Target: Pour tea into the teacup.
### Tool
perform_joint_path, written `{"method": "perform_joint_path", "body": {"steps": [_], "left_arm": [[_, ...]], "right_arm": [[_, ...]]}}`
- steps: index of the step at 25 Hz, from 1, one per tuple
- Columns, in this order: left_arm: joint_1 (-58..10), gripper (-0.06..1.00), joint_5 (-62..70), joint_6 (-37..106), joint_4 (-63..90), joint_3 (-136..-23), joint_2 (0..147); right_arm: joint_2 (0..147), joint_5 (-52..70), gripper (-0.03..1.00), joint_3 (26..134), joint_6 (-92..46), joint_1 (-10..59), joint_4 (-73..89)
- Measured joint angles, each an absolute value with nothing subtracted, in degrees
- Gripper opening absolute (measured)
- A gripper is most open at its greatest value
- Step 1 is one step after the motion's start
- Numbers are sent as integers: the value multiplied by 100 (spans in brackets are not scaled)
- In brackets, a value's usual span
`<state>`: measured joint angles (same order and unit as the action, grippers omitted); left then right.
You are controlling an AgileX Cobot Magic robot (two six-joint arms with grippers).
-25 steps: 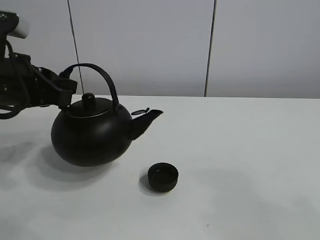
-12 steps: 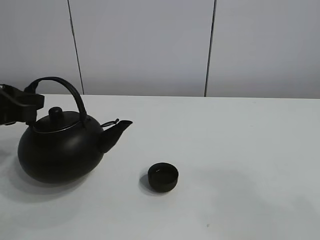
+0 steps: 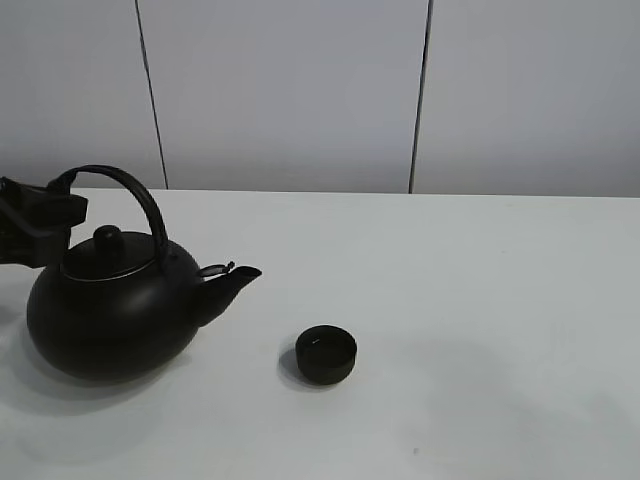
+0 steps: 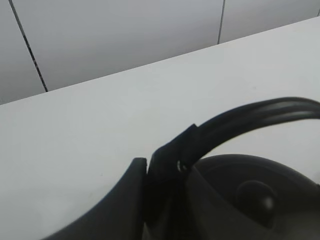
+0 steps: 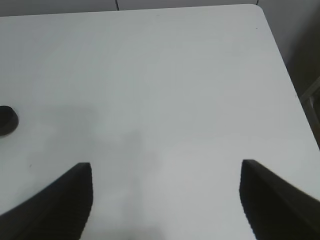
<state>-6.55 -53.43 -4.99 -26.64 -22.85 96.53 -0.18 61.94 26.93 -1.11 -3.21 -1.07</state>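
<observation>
The small black teacup [image 3: 326, 354] stands on the white table [image 3: 480, 300], right of a big round black kettle [image 3: 110, 310] whose spout points toward it. My left gripper [image 3: 55, 200] is shut on the kettle's arched handle [image 3: 125, 185] at the far left of the exterior view. In the left wrist view the fingers [image 4: 165, 165] clamp the handle [image 4: 250, 112] above the lid knob [image 4: 257, 192]. My right gripper [image 5: 165, 200] is open over bare table, and the teacup [image 5: 7, 120] shows at that view's edge. The right arm is out of the exterior view.
A grey panelled wall [image 3: 300, 90] runs behind the table. The right wrist view shows the table's corner and side edge [image 5: 285, 65], with a drop beyond it.
The left gripper has carried the kettle left and down, away from the teacup. The teacup and right gripper have not moved.
</observation>
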Motion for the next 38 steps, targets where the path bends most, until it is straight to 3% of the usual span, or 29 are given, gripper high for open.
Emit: {"method": "perform_joint_path", "body": {"steps": [16,38], "left_arm": [[-560,13,-5817,-162,-2452,-1474,9606],[-548,13,-6064,0,-2380,-1202,9589]], "right_arm": [[-18,6199,56,2693,-111,-321,-107],[-18,6194,56,2693,-111,-321,-107]]}}
